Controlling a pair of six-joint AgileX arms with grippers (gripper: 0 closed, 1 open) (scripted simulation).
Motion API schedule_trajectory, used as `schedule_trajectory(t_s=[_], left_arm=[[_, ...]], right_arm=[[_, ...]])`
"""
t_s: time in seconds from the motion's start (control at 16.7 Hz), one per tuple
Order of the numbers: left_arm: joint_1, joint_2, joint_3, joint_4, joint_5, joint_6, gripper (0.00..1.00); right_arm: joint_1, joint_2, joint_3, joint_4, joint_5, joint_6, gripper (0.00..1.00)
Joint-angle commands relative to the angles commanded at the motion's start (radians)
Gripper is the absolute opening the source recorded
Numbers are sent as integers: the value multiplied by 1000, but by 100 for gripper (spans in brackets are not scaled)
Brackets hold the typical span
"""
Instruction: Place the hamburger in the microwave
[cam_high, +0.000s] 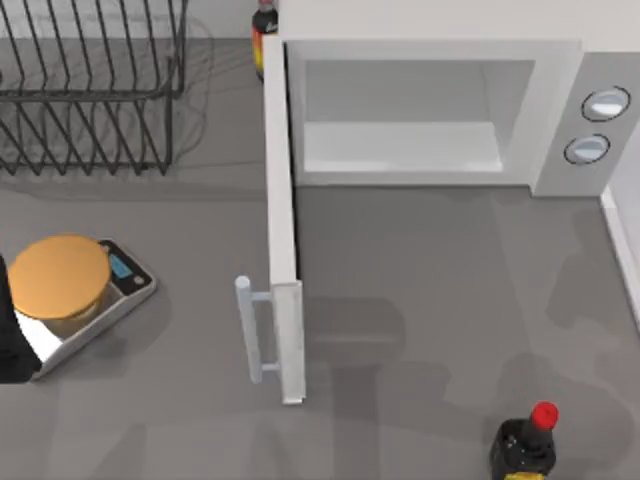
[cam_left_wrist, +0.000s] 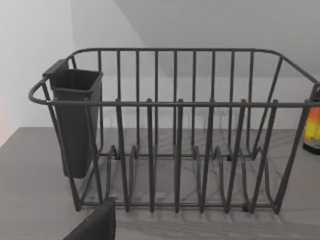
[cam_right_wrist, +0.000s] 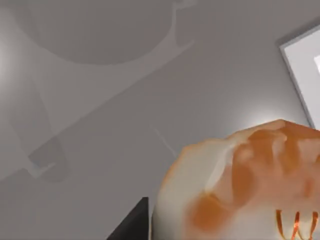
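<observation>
The hamburger (cam_right_wrist: 240, 185), a pale bun with orange-brown patches, hangs close to the right wrist camera, above the grey table. My right gripper (cam_right_wrist: 200, 232) is shut on it, and one dark finger (cam_right_wrist: 131, 224) shows beside the bun. The microwave (cam_high: 430, 52) stands at the back right of the table. Its door (cam_high: 281, 200) is swung fully open toward the front, bar handle (cam_high: 247, 330) facing left. The pale cavity (cam_high: 400, 145) holds nothing, and two grey knobs (cam_high: 606, 103) sit to its right. My left arm (cam_high: 10, 340) is parked at the left edge beside the scale.
A kitchen scale (cam_high: 100, 310) carrying a flat orange-tan disc (cam_high: 58, 275) sits at the left. A dark wire dish rack (cam_left_wrist: 175, 130) with a cup holder (cam_left_wrist: 75, 120) stands at the back left. One sauce bottle (cam_high: 525, 445) is at the front right, another bottle (cam_high: 263, 30) behind the microwave door.
</observation>
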Motion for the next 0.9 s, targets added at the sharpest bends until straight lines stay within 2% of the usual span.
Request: schedule_trajectory(t_s=[0.3, 0.9], left_arm=[[0, 0, 0, 0, 0, 0, 100], [0, 0, 0, 0, 0, 0, 100]], right_arm=[[133, 230, 98, 328, 140, 254, 0], [463, 744, 257, 1285, 485, 971, 0]])
